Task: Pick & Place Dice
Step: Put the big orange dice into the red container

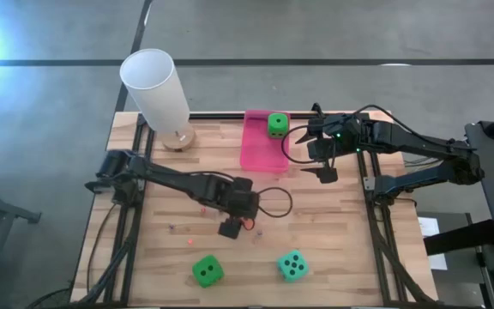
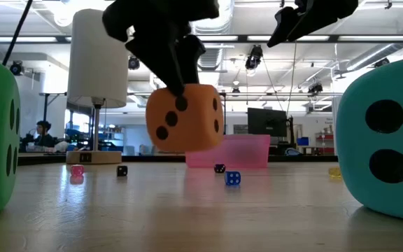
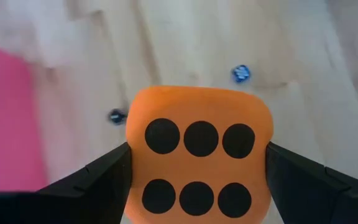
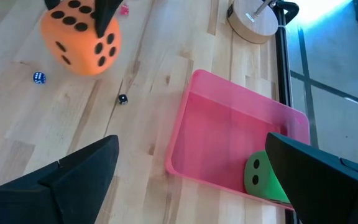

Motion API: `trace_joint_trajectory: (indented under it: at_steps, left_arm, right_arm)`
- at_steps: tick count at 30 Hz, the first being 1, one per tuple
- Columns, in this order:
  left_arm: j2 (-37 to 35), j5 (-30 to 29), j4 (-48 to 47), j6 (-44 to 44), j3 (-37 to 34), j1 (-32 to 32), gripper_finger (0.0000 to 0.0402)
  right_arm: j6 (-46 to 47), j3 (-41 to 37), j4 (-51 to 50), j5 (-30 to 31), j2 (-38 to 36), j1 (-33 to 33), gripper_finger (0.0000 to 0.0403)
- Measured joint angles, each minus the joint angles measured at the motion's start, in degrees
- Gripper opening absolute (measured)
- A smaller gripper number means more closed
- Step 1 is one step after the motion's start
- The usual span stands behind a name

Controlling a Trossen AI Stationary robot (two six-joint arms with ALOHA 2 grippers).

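Observation:
The orange die [image 2: 185, 117] hangs above the middle of the table with my left gripper [image 1: 240, 225] shut on it. Its six-pip face [image 3: 197, 158] is turned toward the wrist camera. A green die [image 1: 277, 125] lies in the pink tray [image 1: 260, 150] at the far middle. Another green die [image 1: 207, 270] and a teal die [image 1: 292, 266] sit on the table near the front edge. My right gripper [image 1: 311, 146] hovers open beside the tray's right side, with nothing between its fingers. My left gripper pinches the orange die by two opposite sides [image 3: 132, 155], one finger [image 3: 98, 183] on each. The fingers come from above, slanting down. The die is lifted clear of the table [image 2: 187, 203], slightly tilted.
A white lamp [image 1: 157, 86] on a round wooden base stands at the far left. Several tiny dice lie scattered on the wood: pink [image 2: 77, 170], black [image 2: 122, 170] and blue [image 2: 233, 178]. Black frame rails run along the table's left and right edges.

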Motion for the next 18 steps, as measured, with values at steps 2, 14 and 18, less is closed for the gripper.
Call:
trace_joint_trajectory:
  at_steps: [2,14,18]
  left_arm:
    - [-1.1,-2.9,-0.3,-0.2,0.0,0.0,0.0320]
    - [-5.4,-20.8,-0.5,0.0,0.0,1.6,0.0314]
    - [-5.3,-22.7,-0.4,1.5,0.0,3.0,0.0308]
  right_arm:
    - [0.1,0.0,0.0,0.0,0.0,0.0,0.0400]
    - [0.0,0.0,0.0,0.0,0.0,0.0,0.0400]
    - [0.0,0.0,0.0,0.0,0.0,0.0,0.0400]
